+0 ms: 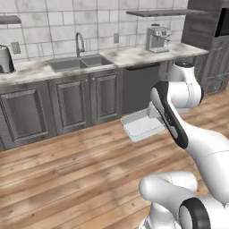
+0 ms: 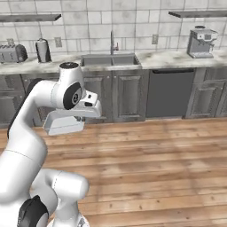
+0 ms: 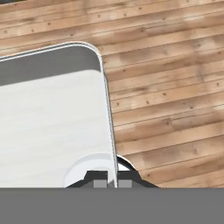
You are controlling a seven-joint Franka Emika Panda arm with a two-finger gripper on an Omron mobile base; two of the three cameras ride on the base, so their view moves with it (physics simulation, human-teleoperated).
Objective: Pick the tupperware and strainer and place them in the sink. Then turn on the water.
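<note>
My gripper [image 3: 113,183] is shut on the rim of the tupperware [image 3: 52,122], a pale flat container with rounded corners. I carry it in the air over the wooden floor, a short way in front of the cabinets. It hangs below my hand in the base views too, tupperware [image 1: 141,126] and tupperware [image 2: 64,122]. The grey double-basin sink [image 1: 77,64] [image 2: 110,60] is set in the counter ahead, with its curved faucet [image 1: 79,44] [image 2: 111,42] behind it. I see no water at the spout. The strainer is out of view.
A coffee machine [image 1: 157,38] [image 2: 200,42] stands at the counter's right end, a kettle [image 1: 5,59] [image 2: 42,49] and a toaster [image 2: 12,53] at its left. A dark dishwasher front [image 2: 170,93] sits right of the sink cabinets. Wooden floor [image 2: 150,150] lies between me and the counter.
</note>
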